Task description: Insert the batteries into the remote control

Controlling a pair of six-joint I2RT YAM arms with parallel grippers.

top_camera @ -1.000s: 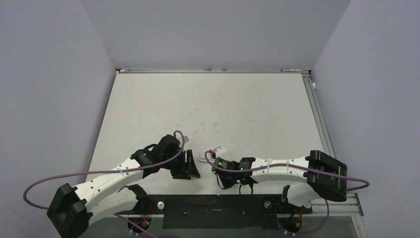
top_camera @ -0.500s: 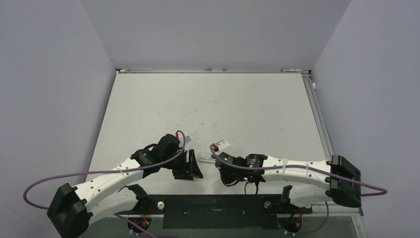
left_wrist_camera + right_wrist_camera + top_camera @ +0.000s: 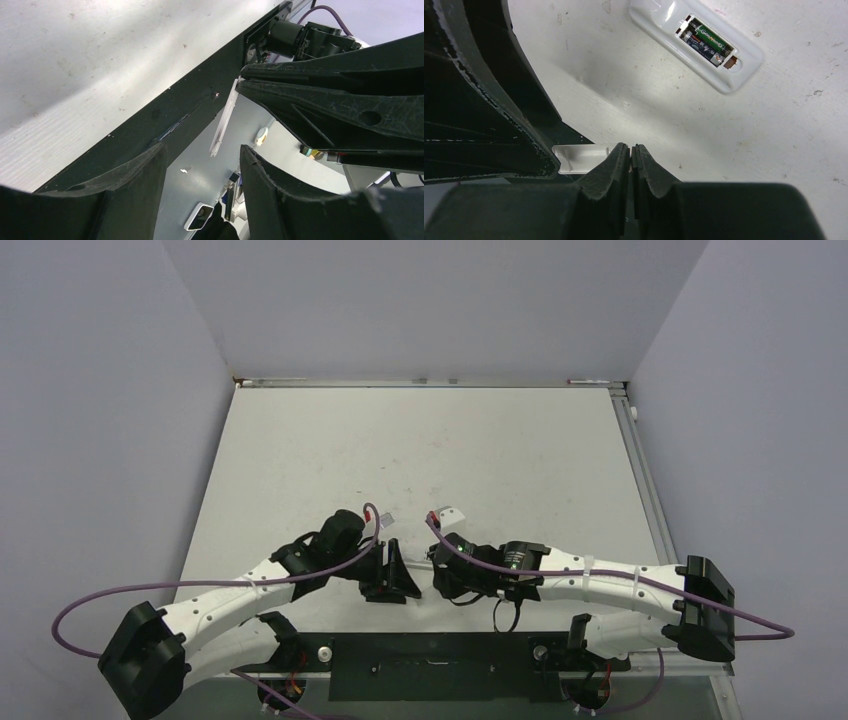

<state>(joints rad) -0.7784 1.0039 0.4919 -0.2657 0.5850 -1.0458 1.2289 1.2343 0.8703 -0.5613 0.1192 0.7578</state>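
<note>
Right fingers (image 3: pixel 614 167) swung leftward, clenched on white cover (image 3: pixel 581 157), left fingers (image 3: pixel 280 190) parted beside it, batteries (image 3: pixel 706 40) seated in remote control (image 3: pixel 654 22)

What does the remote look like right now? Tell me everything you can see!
The remote is a flat white plastic-looking bar with rounded corners, lying on the table with its battery slot facing up. Its cover is off. Two batteries sit side by side inside, one green-labelled, one dark. One end runs out of view. Only the table touches it.
</note>
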